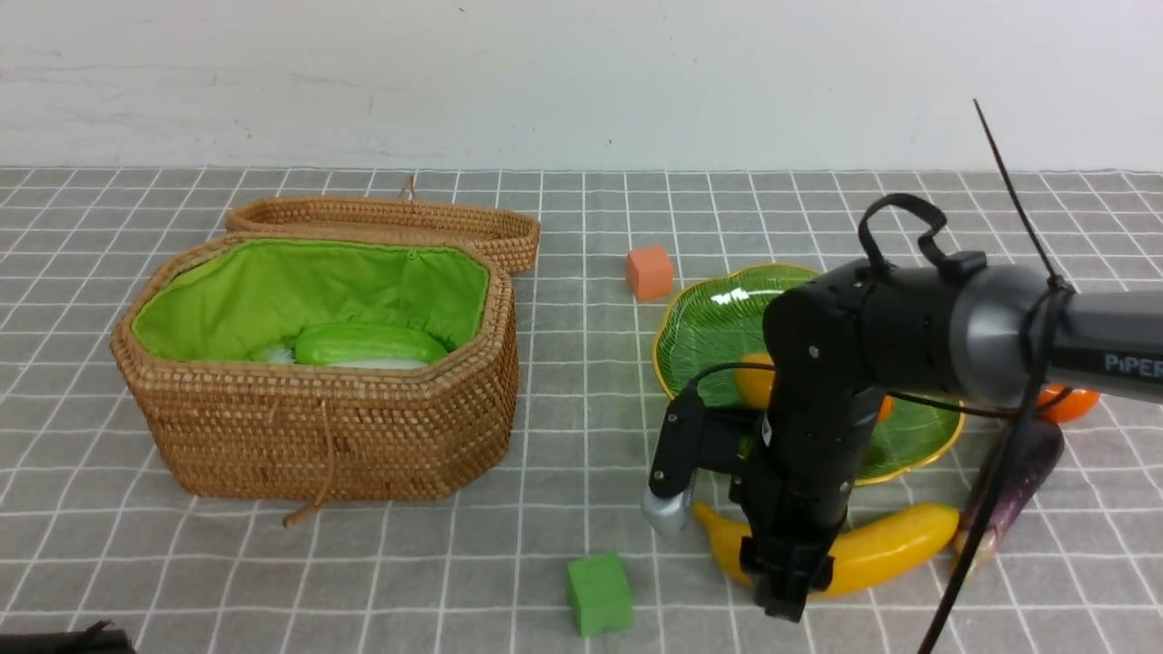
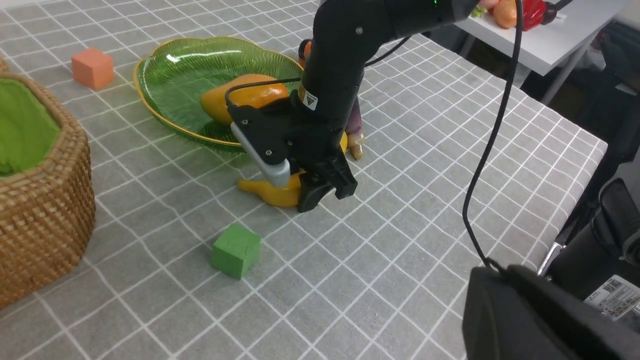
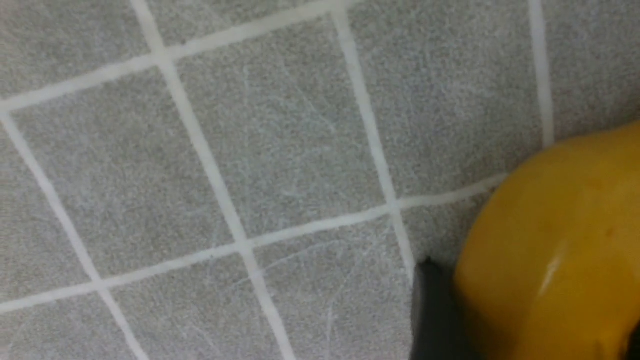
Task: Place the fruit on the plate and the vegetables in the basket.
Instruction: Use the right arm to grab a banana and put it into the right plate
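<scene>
1. Left tool [image 2: 530, 320]: only a dark part shows at the edge of the left wrist view. Its fingers are pressed together.
2. Bench [image 1: 563, 436]: covered with a grey cloth with a white grid.
3. Basket [image 1: 318, 427]: woven rattan with green lining, on the left of the bench. It stands open, with the lid [image 1: 382, 222] lying behind it.
4. Cucumber [image 1: 368, 343]: lies inside the basket, long axis left to right.
5. Radish [image 1: 377, 364]: a white sliver under the cucumber, mostly hidden.
6. Orange cube [image 1: 649, 272]: on the bench, just beside the plate's far left rim.
7. Green cube [image 1: 600, 595]: on the near bench, left of the banana and apart from it.
8. Plate [image 1: 718, 318]: green glass with a gold rim, right of centre.
9. Mango [image 1: 752, 381]: on the plate, partly hidden by the right arm.
10. Banana [image 1: 886, 545]: on the bench, just beside the plate's near rim. Its long axis runs left to right. The curved belly faces the robot and the narrow tip points left.
11. Right tool [image 1: 786, 586]: pointed down and pinching the banana across its left half. In the right wrist view one dark finger [image 3: 430, 310] lies against the yellow skin.
12. Eggplant [image 1: 1018, 481]: on the bench at the banana's right end. Its long axis is diagonal, with the pale end near and the body running far-right.
13. Persimmon [image 1: 1068, 404]: on the bench right of the plate, partly hidden behind the arm.
</scene>
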